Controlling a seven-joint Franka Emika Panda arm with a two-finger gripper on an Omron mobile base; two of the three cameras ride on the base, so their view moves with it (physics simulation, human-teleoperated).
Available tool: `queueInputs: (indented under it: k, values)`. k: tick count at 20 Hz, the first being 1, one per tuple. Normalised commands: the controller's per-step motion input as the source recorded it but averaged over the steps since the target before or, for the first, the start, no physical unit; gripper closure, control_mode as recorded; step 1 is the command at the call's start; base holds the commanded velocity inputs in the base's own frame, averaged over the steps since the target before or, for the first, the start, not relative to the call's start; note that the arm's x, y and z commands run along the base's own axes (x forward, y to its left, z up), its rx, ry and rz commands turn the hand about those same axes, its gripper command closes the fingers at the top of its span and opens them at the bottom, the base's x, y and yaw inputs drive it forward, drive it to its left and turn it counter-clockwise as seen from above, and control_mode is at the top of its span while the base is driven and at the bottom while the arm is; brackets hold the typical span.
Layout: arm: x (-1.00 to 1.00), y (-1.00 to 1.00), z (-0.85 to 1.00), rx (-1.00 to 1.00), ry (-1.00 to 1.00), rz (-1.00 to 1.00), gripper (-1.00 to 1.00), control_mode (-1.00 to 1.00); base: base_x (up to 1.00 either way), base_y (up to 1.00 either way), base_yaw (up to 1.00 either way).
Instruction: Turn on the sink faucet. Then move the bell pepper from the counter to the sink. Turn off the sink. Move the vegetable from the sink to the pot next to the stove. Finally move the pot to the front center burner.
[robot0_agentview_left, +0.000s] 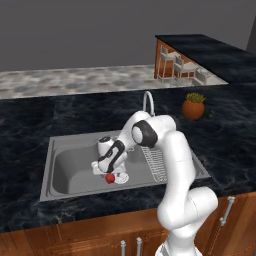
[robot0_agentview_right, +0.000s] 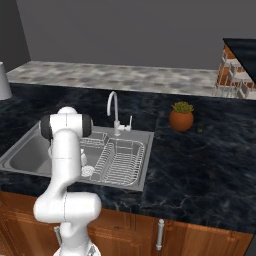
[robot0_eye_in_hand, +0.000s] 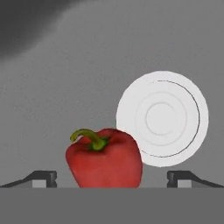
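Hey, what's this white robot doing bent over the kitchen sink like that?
The white arm is reaching down into the steel sink, its hand open right over a red bell pepper lying on the sink floor beside a white plate. The fingers stand wide on either side of the pepper and do not grip it. No water can be seen coming from the faucet. It looks set either to pick the pepper up or to have just let go.
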Motion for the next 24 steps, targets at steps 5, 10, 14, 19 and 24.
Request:
queueInputs:
  k: [5, 10, 14, 19, 24]
  values:
    - [0.2, 0.09, -0.24, 0.0, 0.0, 0.07, -1.0, -1.0, 0.0, 0.0, 0.0]
    - [0.01, 0.05, -0.21, 0.0, 0.0, 0.05, -1.0, -1.0, 0.0, 0.0, 0.0]
    - [0.0, 0.0, -0.14, 0.0, 0.0, 0.03, -1.0, -1.0, 0.0, 0.0, 0.0]
    - [0.0, 0.0, -0.11, 0.0, 0.0, 0.02, -1.0, -1.0, 0.0, 0.0, 0.0]
    - [-0.12, 0.0, 0.0, 0.0, -0.02, 0.0, -1.0, -1.0, 0.0, 0.0, 0.0]
